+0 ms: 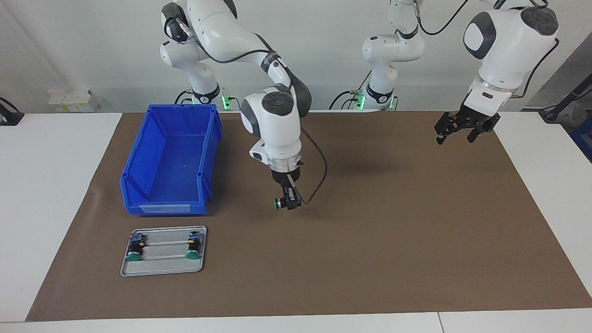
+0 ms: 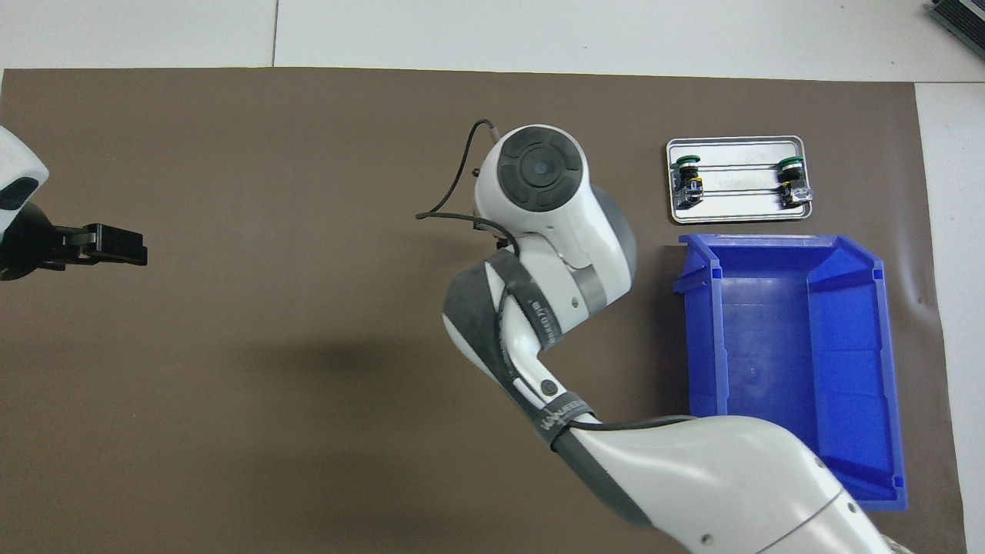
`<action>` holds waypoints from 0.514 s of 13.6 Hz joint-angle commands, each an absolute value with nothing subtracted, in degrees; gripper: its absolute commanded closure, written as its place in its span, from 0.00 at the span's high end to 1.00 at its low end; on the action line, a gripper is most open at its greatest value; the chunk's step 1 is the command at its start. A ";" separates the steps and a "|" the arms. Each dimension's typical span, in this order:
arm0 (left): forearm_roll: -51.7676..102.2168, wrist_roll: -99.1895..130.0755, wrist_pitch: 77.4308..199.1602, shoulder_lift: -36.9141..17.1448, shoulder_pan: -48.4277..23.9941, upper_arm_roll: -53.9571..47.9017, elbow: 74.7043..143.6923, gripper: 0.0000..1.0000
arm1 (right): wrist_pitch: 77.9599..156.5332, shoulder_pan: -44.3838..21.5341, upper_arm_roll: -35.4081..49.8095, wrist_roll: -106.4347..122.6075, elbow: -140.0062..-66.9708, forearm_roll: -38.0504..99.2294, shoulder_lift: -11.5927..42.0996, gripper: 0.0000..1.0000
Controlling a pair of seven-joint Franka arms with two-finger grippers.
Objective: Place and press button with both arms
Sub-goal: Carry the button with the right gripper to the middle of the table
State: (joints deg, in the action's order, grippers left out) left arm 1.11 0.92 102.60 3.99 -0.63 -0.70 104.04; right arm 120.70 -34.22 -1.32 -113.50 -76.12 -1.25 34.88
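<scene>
A blue plastic open-topped bin (image 1: 169, 162) stands toward the right arm's end of the brown table mat (image 1: 370, 259). Just farther from the robots lies a flat grey metal tray (image 1: 163, 267) carrying two green-capped push buttons (image 1: 134, 252). The right gripper (image 1: 290, 201) hangs over the middle of the mat beside the bin, fingers clamped on the third green-capped, black-bodied push button (image 1: 280, 202), held clear of the surface. The left gripper (image 1: 465, 128) waits above the left arm's end of the mat, fingers apart, holding nothing.
</scene>
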 commanded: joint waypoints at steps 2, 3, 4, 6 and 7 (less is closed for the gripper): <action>0.18 0.35 102.48 5.89 -0.35 -0.88 105.91 1.00 | 120.76 -39.89 -1.49 -122.31 -67.77 -2.46 42.88 0.00; 0.18 0.35 102.48 5.89 -0.35 -0.88 105.91 1.00 | 121.28 -41.21 -1.41 -124.78 -67.94 -2.55 42.98 0.00; 0.18 0.35 102.48 5.80 -0.35 -0.88 105.91 1.00 | 121.29 -42.26 -1.32 -125.85 -68.11 -2.55 42.80 0.00; 0.18 0.35 102.48 5.80 -0.35 -0.88 105.91 1.00 | 124.34 -43.85 -1.32 -127.87 -68.81 -2.64 43.41 0.00; 0.18 0.35 102.48 5.80 -0.35 -0.88 105.91 1.00 | 125.24 -43.94 -1.32 -128.40 -68.73 -3.07 43.68 0.00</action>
State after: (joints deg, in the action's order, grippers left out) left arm 1.11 0.92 102.60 3.99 -0.63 -0.70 104.04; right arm 123.14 -43.85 -1.34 -126.28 -70.13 -1.52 42.32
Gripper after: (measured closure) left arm 0.000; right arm 0.595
